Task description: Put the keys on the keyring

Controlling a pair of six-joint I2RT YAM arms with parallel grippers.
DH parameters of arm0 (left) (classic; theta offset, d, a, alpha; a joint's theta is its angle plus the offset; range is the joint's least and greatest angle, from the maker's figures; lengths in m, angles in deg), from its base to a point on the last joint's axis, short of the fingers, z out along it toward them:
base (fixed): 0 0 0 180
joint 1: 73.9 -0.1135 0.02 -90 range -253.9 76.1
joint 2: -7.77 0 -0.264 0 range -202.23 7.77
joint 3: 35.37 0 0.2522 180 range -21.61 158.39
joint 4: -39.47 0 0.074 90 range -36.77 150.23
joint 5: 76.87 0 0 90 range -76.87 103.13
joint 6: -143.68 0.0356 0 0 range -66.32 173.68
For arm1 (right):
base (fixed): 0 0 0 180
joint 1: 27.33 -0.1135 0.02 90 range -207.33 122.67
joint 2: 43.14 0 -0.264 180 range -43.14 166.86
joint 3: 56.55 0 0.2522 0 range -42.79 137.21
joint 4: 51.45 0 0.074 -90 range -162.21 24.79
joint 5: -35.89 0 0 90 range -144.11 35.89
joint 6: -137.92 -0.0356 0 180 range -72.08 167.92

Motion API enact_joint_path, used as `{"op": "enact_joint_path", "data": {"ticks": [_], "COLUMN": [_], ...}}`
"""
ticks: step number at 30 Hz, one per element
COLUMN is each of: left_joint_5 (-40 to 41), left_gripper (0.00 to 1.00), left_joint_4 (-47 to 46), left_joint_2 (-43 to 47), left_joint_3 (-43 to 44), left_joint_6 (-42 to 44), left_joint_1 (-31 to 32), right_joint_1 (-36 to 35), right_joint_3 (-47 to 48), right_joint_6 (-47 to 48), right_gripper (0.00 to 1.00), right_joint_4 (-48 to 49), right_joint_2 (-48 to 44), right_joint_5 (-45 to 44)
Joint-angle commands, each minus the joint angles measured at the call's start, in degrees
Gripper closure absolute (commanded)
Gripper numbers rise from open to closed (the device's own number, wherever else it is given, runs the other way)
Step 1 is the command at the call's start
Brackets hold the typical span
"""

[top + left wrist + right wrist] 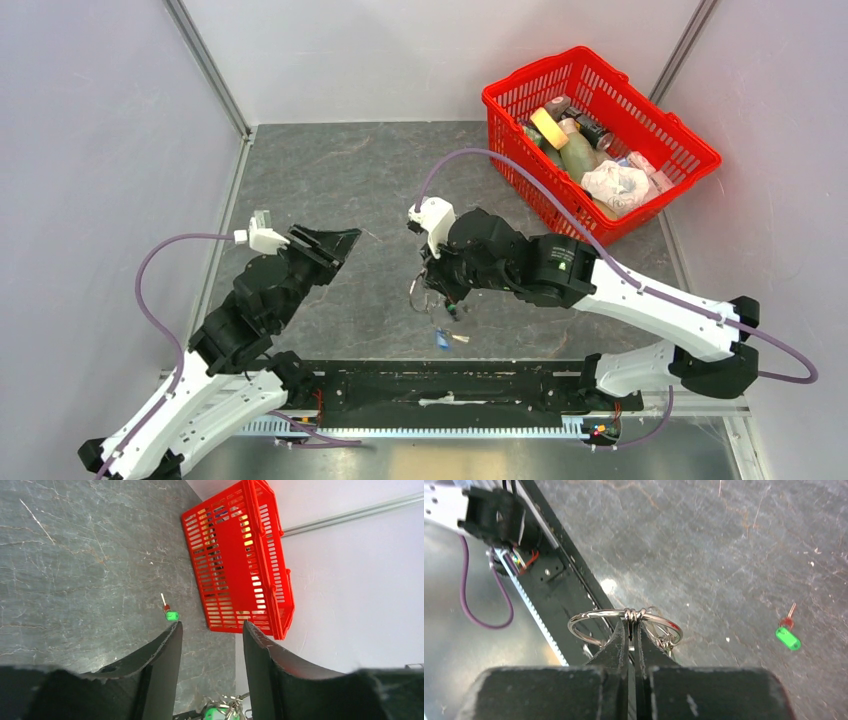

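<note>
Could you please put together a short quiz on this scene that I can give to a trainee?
1. True or false: the right gripper has its fingers shut on the keyring.
2. The left gripper is: A) holding a key; B) open and empty; C) shut on the keyring.
3. What colour is the head of the loose key lying on the table in the right wrist view?
Key: 1 true; 2 B; 3 green.
</note>
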Motion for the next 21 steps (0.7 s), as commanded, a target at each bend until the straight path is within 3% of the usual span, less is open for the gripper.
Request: {"op": "enact_joint_path", "data": {"ticks": [1,9,15,21], "left_joint_5": [-2.4,-15.1,-22.9,-36.2], "left_gripper": [0.45,0.43,0.44,0.49], "left_joint_4": [0.0,-9.7,-14.8,-23.9], "left_joint_2": [2.7,3.7,2.3,-0.6], "left_joint_3": [-1.0,-3.5,-5.0,-7.5], "left_joint_6": [-1.6,5.9,10.7,11.8], "left_joint_1": [-0.1,-0.1,-0.1,-0.1], "right_joint_1": [-0.1,-0.1,-0.1,-0.1], "right_joint_3": [5.0,11.1,14.0,18.8], "right_joint_6": [3.2,7.7,10.4,12.0], "right_gripper": [1.0,1.0,1.0,1.0], "right_joint_4": [-10.5,-23.7,-27.0,-28.7], "right_joint_2": [0.0,6.3,8.5,10.4], "right_joint_5": [3.8,12.0,16.0,20.1]}}
